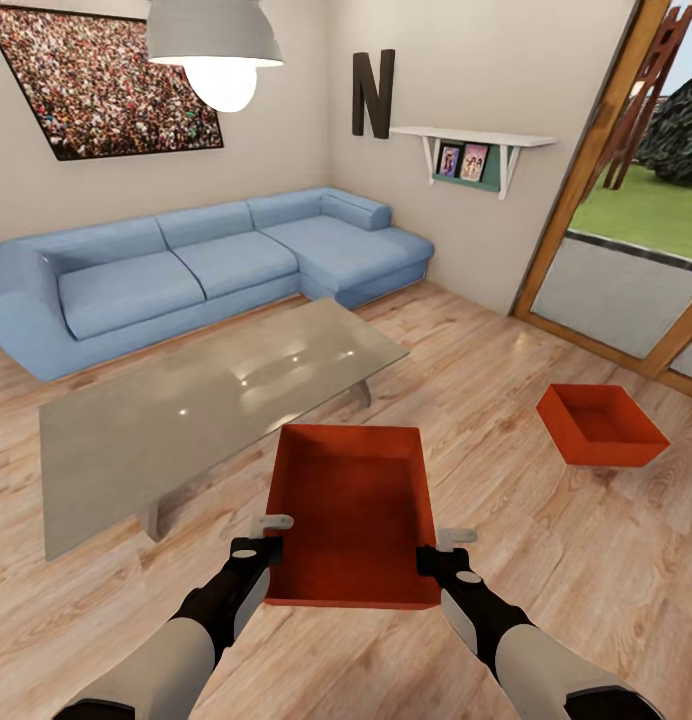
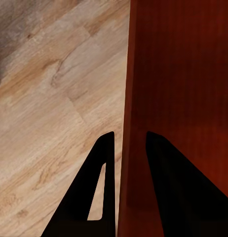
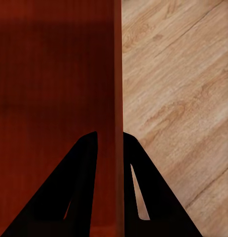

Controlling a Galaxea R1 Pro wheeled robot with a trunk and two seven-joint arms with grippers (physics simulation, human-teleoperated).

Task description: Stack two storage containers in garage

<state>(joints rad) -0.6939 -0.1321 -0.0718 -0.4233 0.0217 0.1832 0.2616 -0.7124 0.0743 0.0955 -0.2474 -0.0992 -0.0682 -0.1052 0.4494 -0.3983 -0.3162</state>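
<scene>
The living room has a light wood plank floor (image 1: 546,560), its boards running across in warm, knotted tones, and plain beige walls. A blue sectional sofa (image 1: 186,265) wraps the far corner, and a glass coffee table (image 1: 196,410) stands in front of it on pale legs, its top catching reflections of the white pendant lamp (image 1: 218,50) that hangs overhead. On the wall behind the sofa is a large tilted crowd photograph (image 1: 101,80); near the corner a dark letter N (image 1: 373,92) is mounted beside a small white shelf (image 1: 476,140) carrying framed pictures. To the right a wood-framed glass door (image 1: 626,250) looks out on grass.

One red-orange storage container (image 1: 351,515) is held between the two arms, just beside the near edge of the table, its open top facing up. The left hand (image 1: 268,545) is clamped on the container's left wall; in the left wrist view its fingers (image 2: 101,197) sit narrowly on either side of that wall (image 2: 126,98). The right hand (image 1: 434,552) grips the right wall the same way, fingers (image 3: 143,197) pinching the thin red edge (image 3: 118,74) with wood planks beyond.

The second storage container (image 1: 601,425) rests on the floor well apart to the right, near the door, slightly tilted in view.
</scene>
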